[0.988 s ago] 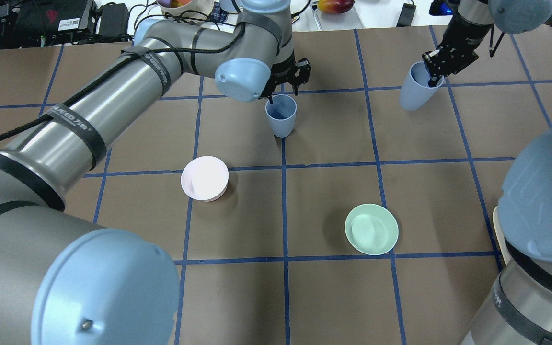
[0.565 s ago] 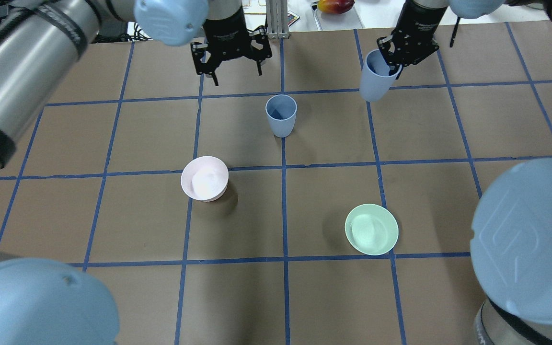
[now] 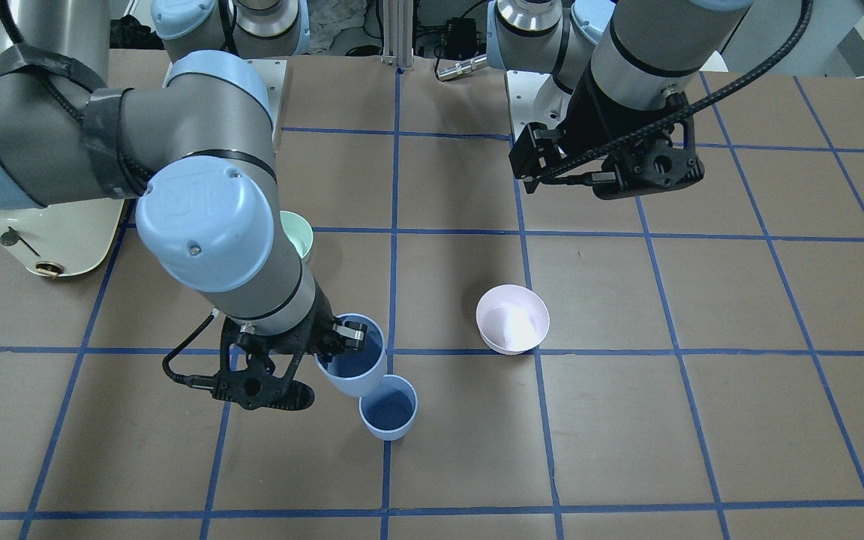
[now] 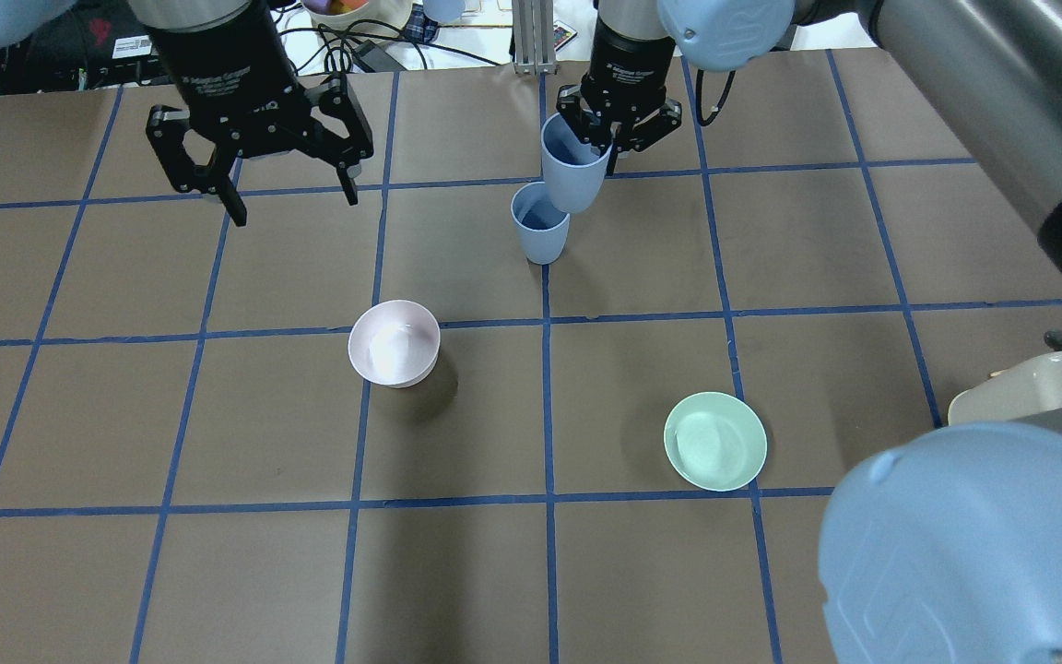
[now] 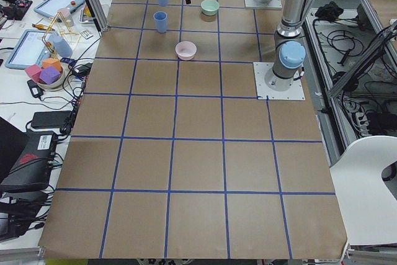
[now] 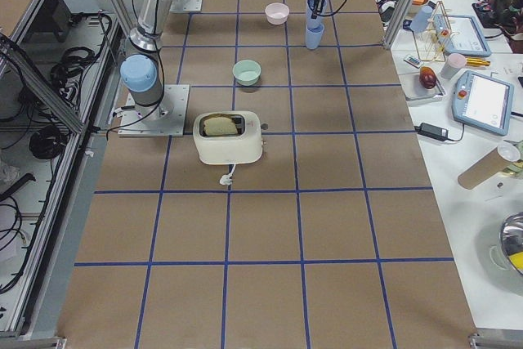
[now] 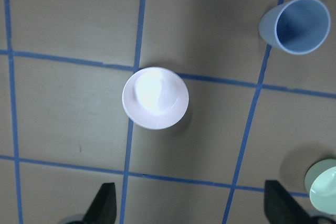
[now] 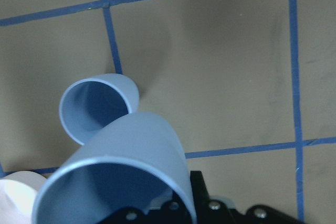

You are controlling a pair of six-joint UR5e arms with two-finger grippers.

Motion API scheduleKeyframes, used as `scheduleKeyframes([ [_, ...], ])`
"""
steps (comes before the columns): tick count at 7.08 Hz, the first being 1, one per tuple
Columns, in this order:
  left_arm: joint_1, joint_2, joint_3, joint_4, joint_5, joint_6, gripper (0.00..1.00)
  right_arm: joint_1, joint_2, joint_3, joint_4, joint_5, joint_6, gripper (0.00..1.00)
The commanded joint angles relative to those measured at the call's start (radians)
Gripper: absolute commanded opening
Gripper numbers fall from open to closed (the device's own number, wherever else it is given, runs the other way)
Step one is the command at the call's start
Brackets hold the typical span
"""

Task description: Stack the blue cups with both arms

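Blue cups: not nested yet. Held cup is clamped at its rim by right gripper, tilted, with its base right at the rim of the standing cup on the surface. To do: align, lower, release. Left gripper is spread wide, empty, well apart. Front view shows a finger inside the held rim; overhead doesn't.

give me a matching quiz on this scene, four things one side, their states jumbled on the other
Things:
1. left gripper
2. right gripper
3. held blue cup
4. pink bowl

States:
a. tilted, off the table
b. open and empty
c. resting on the table
d. shut on a cup's rim

Pairs: 1-b, 2-d, 3-a, 4-c
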Motion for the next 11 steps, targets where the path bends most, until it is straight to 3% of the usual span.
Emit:
scheduleKeyframes([
  [1,0.028,0.077,-0.177,0.263,0.028,0.015,1.0,0.024,0.006,0.001,-0.038,0.016,0.036,0.0],
  [4,0.039,0.066,-0.172,0.306,0.028,0.108,1.0,0.031,0.055,0.005,-0.057,0.002,0.102,0.0],
  [11,0.039,0.064,-0.154,0.306,0.026,0.116,1.0,0.031,0.083,0.004,-0.135,-0.011,0.102,0.0],
])
